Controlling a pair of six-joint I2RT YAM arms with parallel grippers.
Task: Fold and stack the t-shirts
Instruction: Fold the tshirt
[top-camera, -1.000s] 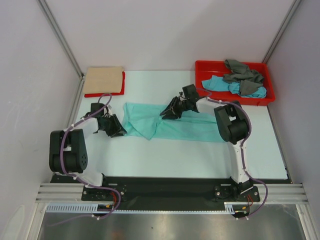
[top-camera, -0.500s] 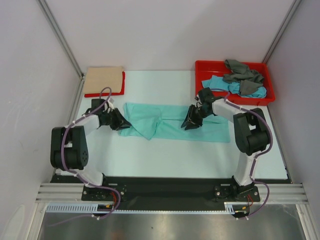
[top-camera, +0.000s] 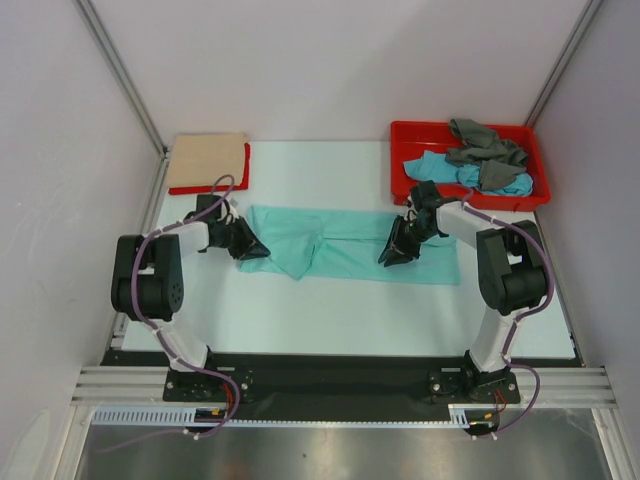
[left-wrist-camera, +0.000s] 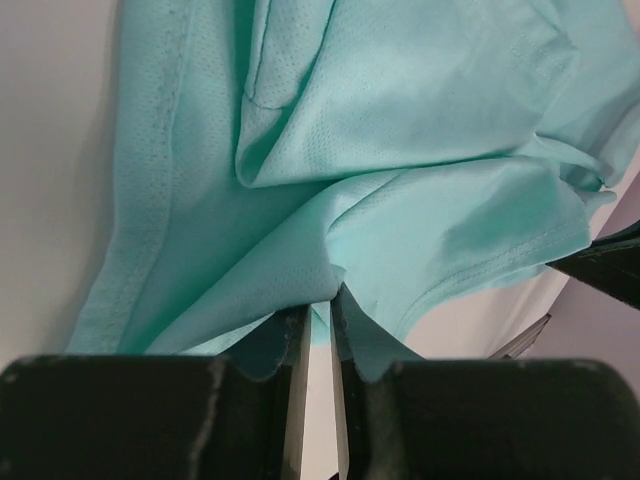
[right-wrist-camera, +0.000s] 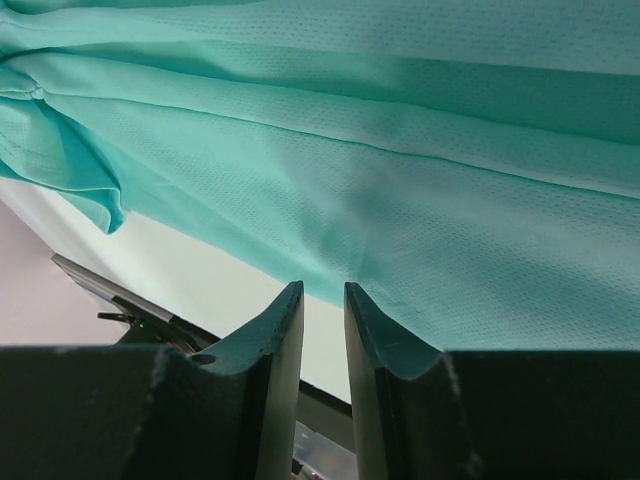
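Now right end effector (top-camera: 389, 259) further along t-shirt (top-camera: 345, 262).

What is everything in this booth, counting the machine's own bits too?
Mint-green t-shirt: one, mint green, spread across the table's middle.
Beige t-shirt: one, beige, folded, back left, on top of the red one.
Red t-shirt: one, red, under the beige; only its edges show.
Red tray: one, red plastic, back right.
Turquoise-blue t-shirt: one, crumpled in the tray.
Grey t-shirt: one, grey, crumpled on the blue one.
Table: one, white.
Left arm: one, black and white; jaws pinch the mint-green shirt's left end.
Right arm: one, same colours; jaws at an edge of that shirt, grip unclear.
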